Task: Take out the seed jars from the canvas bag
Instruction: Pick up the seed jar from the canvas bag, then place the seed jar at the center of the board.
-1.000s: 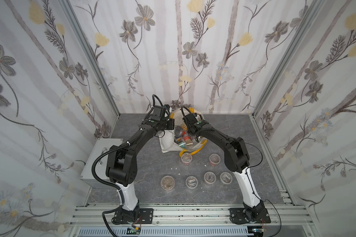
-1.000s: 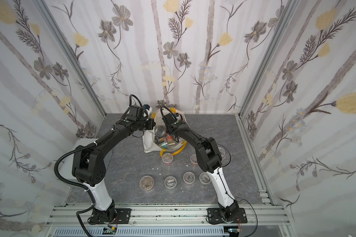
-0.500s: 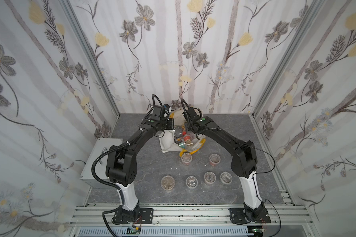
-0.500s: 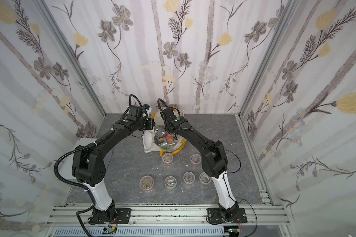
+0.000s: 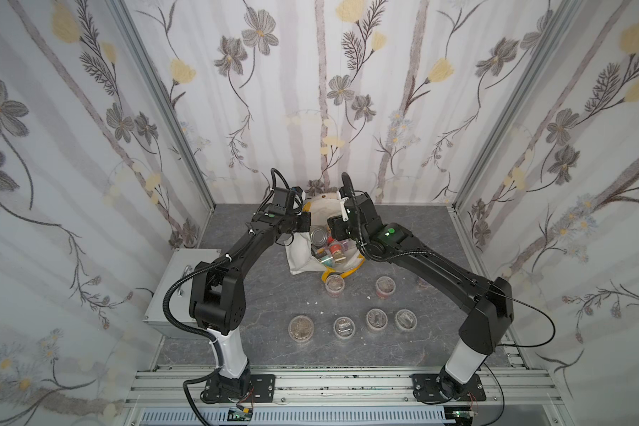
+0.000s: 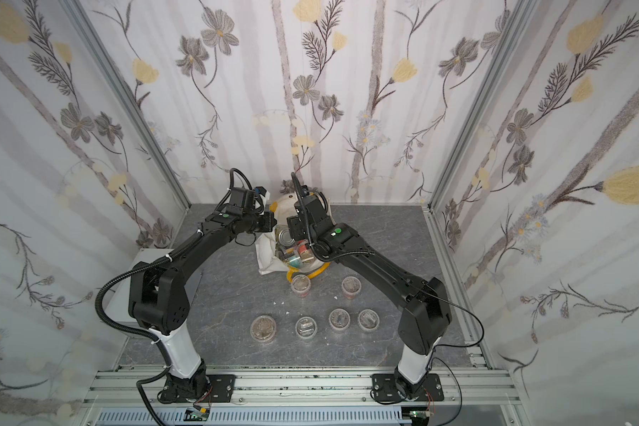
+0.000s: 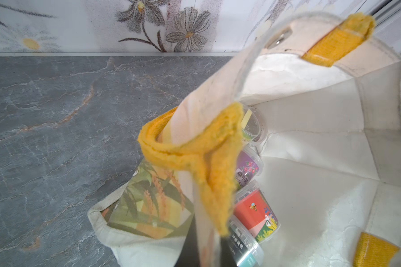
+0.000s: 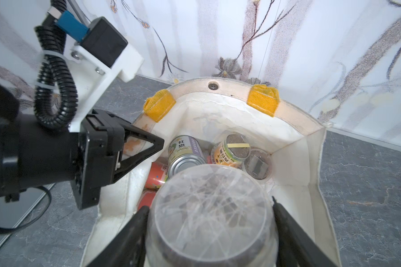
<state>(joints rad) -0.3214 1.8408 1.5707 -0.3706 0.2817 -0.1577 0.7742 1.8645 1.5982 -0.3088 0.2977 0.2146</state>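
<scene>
A grey box [image 5: 170, 284] is seen at far left. The left gripper [image 8: 158, 143] is clamped tight on the canvas bag [image 5: 299, 254] rim by a yellow tab [image 7: 195, 148], and the mouth is held open. A tin can [image 8: 186, 161] and more jars [image 8: 232, 152] are seen inside. One seed jar [image 8: 211, 233] is gripped by the right gripper [image 8: 210, 209] over the bag mouth. Seven jars [image 5: 376, 319] are set on the table [image 5: 266, 295] in front.
</scene>
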